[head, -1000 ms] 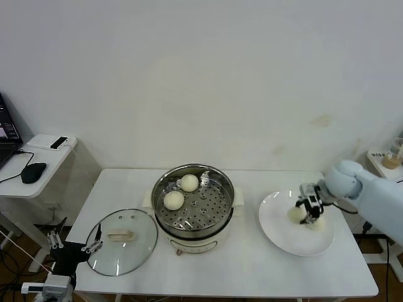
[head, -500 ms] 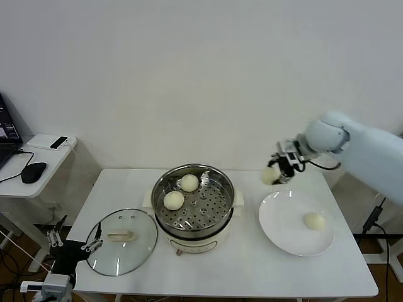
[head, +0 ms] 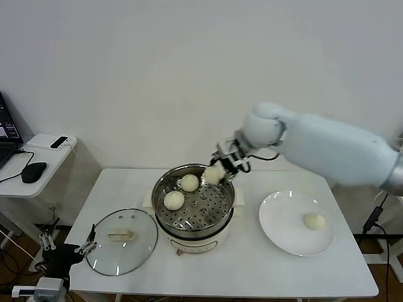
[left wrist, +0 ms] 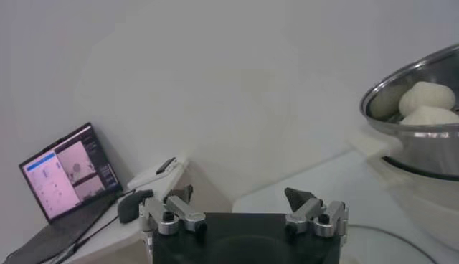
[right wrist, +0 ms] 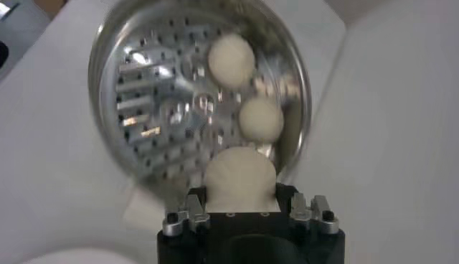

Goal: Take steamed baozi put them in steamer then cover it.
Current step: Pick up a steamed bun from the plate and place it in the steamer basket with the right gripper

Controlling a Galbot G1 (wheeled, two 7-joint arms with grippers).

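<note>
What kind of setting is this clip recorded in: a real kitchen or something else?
Probably a lab or office test room, not a kitchen: a bare white wall, a plain white table bearing only the steamer, cover and plate, and a side desk with a laptop and mouse.

No text or labels can be read.
</note>
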